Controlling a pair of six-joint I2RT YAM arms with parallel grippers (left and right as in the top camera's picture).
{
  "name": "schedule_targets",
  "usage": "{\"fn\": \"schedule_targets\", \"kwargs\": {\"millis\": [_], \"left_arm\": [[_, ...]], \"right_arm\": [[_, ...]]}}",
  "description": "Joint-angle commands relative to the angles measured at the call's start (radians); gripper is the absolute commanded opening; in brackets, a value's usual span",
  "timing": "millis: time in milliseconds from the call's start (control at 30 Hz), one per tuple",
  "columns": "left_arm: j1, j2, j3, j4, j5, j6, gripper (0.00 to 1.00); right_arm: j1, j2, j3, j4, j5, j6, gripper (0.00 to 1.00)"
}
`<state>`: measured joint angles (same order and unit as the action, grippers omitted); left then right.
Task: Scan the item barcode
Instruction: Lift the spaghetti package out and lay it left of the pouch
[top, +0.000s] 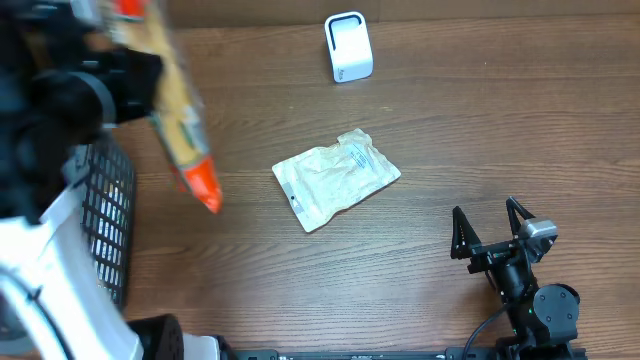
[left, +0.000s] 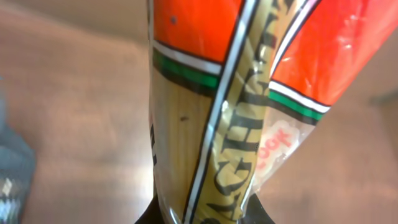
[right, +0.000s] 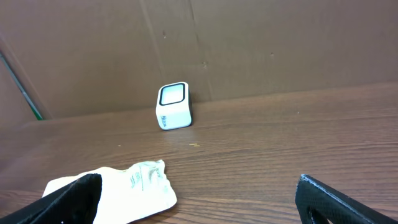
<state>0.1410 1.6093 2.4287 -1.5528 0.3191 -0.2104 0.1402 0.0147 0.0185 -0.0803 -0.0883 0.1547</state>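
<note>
One mesh basket (top: 105, 215) at left; one spaghetti packet (top: 180, 120) clamped in the left gripper (top: 140, 78) beside it; one white pouch (top: 335, 178) mid-table; one white scanner (top: 348, 47) at the far edge. Right gripper (top: 486, 215) stands spread apart, empty.

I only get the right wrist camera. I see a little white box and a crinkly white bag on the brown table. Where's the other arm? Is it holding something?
Observer: The left end effector is at the far left, shut on a long clear spaghetti packet with orange ends.
Operator: Is the spaghetti lying on the table?
Observer: No, it is held up off the wood. Its lower orange end shows to the left of the crinkled white plastic pouch.
Operator: Is anything else over there?
Observer: A grey mesh basket stands at the table's left edge.
</note>
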Motion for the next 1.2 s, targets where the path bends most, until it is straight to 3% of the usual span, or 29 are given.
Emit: {"fn": "schedule_targets", "kwargs": {"millis": [0,200,300,600,800,833,900,967,1000,1067,1167], "left_arm": [[-0.133,0.047,-0.078,0.007,-0.22,-0.063,0.04],[-0.27,0.079,-0.316,0.056,-0.349,-0.185,0.04],[-0.286,0.079,-0.463,0.132,-0.355,-0.192,0.04],[-0.286,0.079,-0.958,0.496,-0.356,-0.185,0.04],[-0.286,0.079,-1.18,0.705,-0.356,-0.17,0.04],[-0.286,0.079,-1.199,0.721,-0.356,-0.17,0.08],[-0.286,0.079,-1.21,0.731,-0.356,-0.168,0.32],[-0.285,0.078,-1.201,0.735,-0.355,-0.138,0.83],[-0.285,0.077,-1.188,0.734,-0.346,-0.111,0.94],[-0.285,0.077,-1.144,0.705,-0.32,-0.067,1.0],[-0.285,0.077,-1.02,0.61,-0.322,-0.055,1.0]], "right_arm": [[0.01,-0.012,-0.011,0.004,0.009,0.003,1.0],[0.01,-0.012,-0.011,0.004,0.009,0.003,1.0],[0.01,-0.012,-0.011,0.004,0.009,0.003,1.0],[0.01,-0.012,-0.011,0.004,0.009,0.002,1.0],[0.01,-0.012,-0.011,0.004,0.009,0.003,1.0],[0.01,-0.012,-0.011,0.004,0.009,0.003,1.0],[0.01,-0.012,-0.011,0.004,0.009,0.003,1.0],[0.01,-0.012,-0.011,0.004,0.009,0.002,1.0],[0.01,-0.012,-0.011,0.004,0.009,0.003,1.0],[0.01,-0.012,-0.011,0.004,0.009,0.003,1.0],[0.01,-0.012,-0.011,0.004,0.009,0.003,1.0]]}}
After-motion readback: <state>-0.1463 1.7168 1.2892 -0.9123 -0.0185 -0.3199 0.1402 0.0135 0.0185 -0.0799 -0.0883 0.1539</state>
